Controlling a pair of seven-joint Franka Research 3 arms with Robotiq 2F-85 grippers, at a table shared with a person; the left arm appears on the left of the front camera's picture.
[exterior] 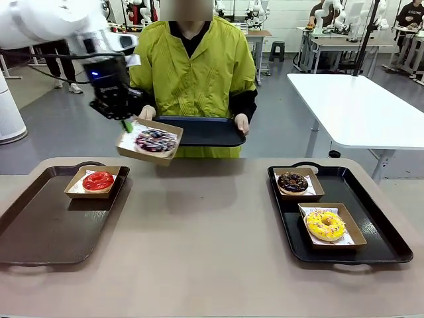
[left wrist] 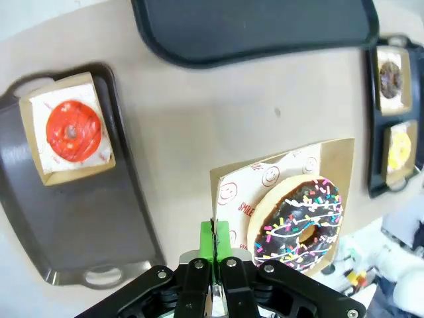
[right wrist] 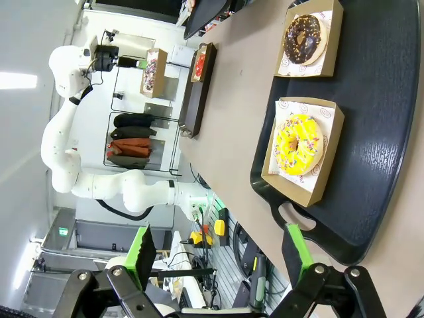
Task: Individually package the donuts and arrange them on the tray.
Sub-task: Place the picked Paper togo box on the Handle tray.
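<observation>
Left gripper (exterior: pixel 126 124) is clamped on the box (exterior: pixel 150 142) with the drizzled donut (exterior: pixel 156 140), above the counter (exterior: pixel 199 232); right gripper (right wrist: pixel 218 255) hangs wide open.

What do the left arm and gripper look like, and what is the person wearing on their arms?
The left arm is glossy white with rounded segments and a black cable beneath. The left gripper is black with a blue light and green-padded fingers. The person's sleeves are yellow-green with black cuffs.
</observation>
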